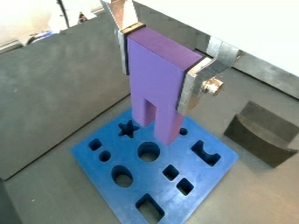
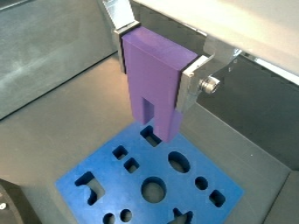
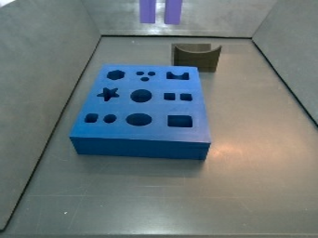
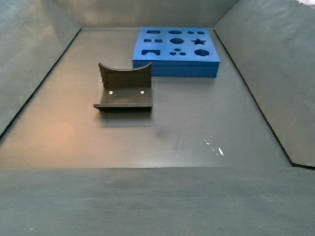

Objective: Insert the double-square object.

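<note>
— Where is the double-square object [image 1: 156, 80]?

— Clamped upright in the jaws of the gripper [image 1: 165, 59], its two-pronged lower end hanging above the blue block [image 1: 117, 166]. Both wrist views show it; in a side view only the two purple prongs [image 3: 161, 10] peek in at the upper edge.

— Touching the block?

— I cannot tell from the wrist views; the side view shows it well clear above.

— What else is on the bench [image 4: 160, 138]?

— The blue block with its shaped holes, and the dark fixture [image 4: 123, 88] standing near it, apart.
</note>
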You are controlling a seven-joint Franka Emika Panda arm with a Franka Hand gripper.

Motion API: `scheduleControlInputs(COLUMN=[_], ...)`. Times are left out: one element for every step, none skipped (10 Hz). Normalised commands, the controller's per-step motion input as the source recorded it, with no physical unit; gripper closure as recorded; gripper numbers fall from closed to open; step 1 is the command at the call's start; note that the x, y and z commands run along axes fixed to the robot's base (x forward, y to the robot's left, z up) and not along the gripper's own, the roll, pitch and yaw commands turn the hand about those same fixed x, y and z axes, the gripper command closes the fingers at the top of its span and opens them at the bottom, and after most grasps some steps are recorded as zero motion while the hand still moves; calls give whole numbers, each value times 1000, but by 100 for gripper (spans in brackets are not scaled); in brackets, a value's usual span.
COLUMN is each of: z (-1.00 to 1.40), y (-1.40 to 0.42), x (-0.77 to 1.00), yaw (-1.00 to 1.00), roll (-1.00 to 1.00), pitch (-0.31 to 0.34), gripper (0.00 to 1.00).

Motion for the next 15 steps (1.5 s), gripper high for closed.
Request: scheduleControlInputs(z=[-617,-660,-660,-763,-834,-826,-931,-757,-634,-546,-469,-397,-326,-351,-460], y=[0,0,0,0,9,191,100,123,26,63,163,163,163,23,0], x=[846,743,546,311,231,69,20,0,71,214,223,260,251,160,49], yaw=[-246,-243,-177,-34,-69,-63,-106,-100,-80,-109,-160,-143,-111,0,0], roll=[114,217,249,187,133,-163,-20,37,60,0,16,0,0,0,-54], pitch=[29,117,164,134,36,-14,-11,0,26,66,111,100,49,0,-30], gripper=[100,100,100,100,100,100,100,100,100,100,100,100,100,100,100])
